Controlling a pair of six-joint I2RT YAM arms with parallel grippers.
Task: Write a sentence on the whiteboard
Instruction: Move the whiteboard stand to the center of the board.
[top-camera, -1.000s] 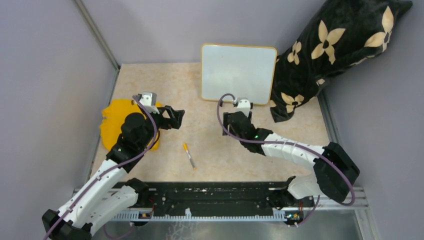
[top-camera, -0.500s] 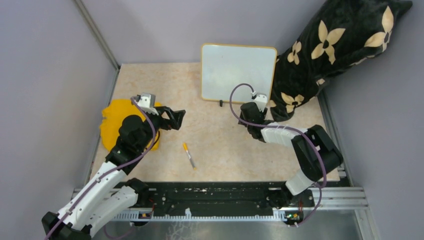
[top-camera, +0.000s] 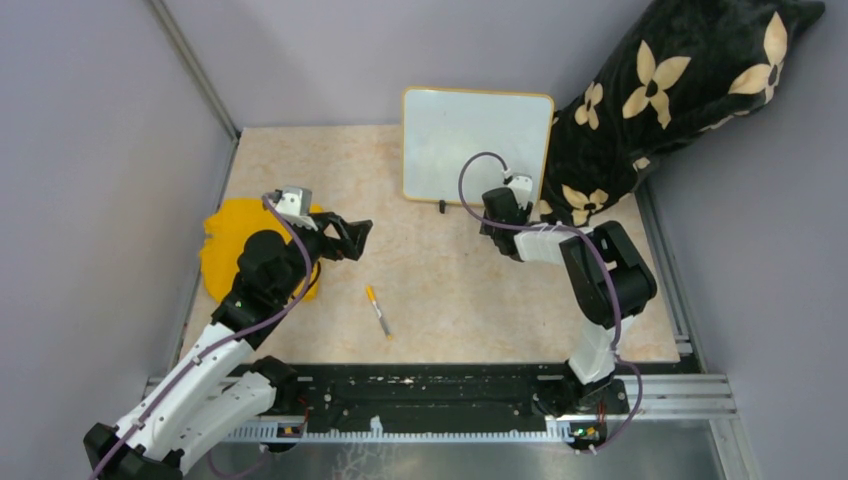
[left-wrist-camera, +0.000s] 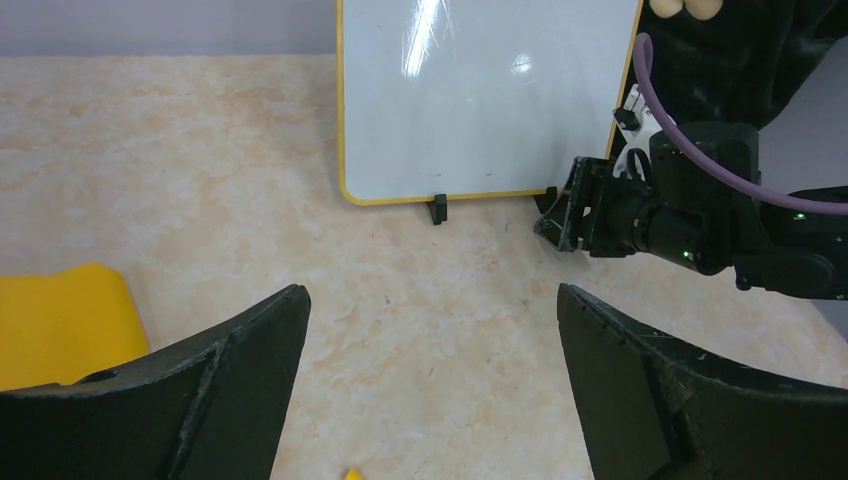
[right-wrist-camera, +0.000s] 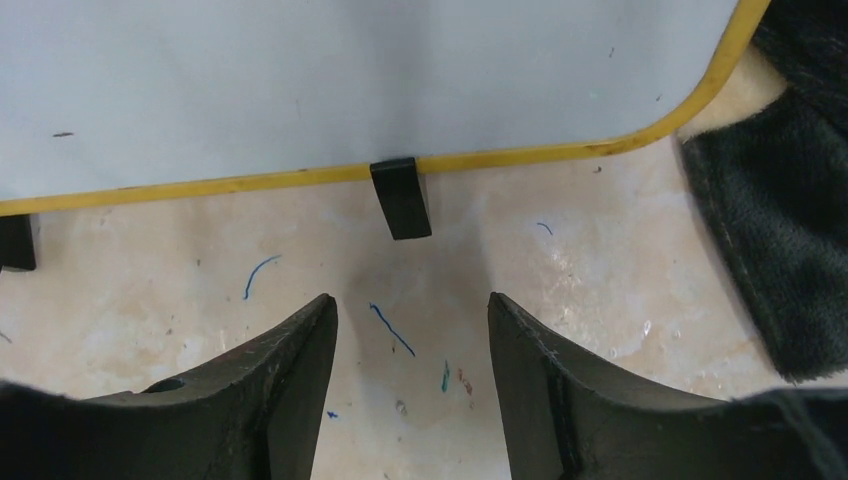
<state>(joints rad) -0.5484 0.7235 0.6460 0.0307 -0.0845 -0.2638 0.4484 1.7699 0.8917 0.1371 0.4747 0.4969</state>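
Swinging its elbow inward and away from us, the right arm has carried its wrist along the board's lower edge toward the right corner over the last second. The right gripper (right-wrist-camera: 410, 310) now sits low over the table, its jaws moderately apart and empty, aimed at the board's right foot (right-wrist-camera: 400, 197). The left arm has barely shifted; the left gripper (left-wrist-camera: 430, 300) hangs at 9 o'clock, jaws wide and empty. With nothing held, we judge that writing has not begun and a pen must be fetched first.

Lilac-grey walls (top-camera: 100, 150) close the cell on three sides, and the table (top-camera: 300, 170) is mottled beige. A black cushion (top-camera: 680, 100) with cream flowers leans at 2 o'clock. The whiteboard (top-camera: 477, 145) stands propped at 12 o'clock, and we can make out no sentence on its face. A yellow cloth (top-camera: 225, 250) lies at 9 o'clock, partly under the left arm. The marker (top-camera: 378, 310) lies flat near the centre, toward 6 o'clock, well apart from both grippers. Small blue ink flecks (right-wrist-camera: 258, 275) dot the table before the foot.
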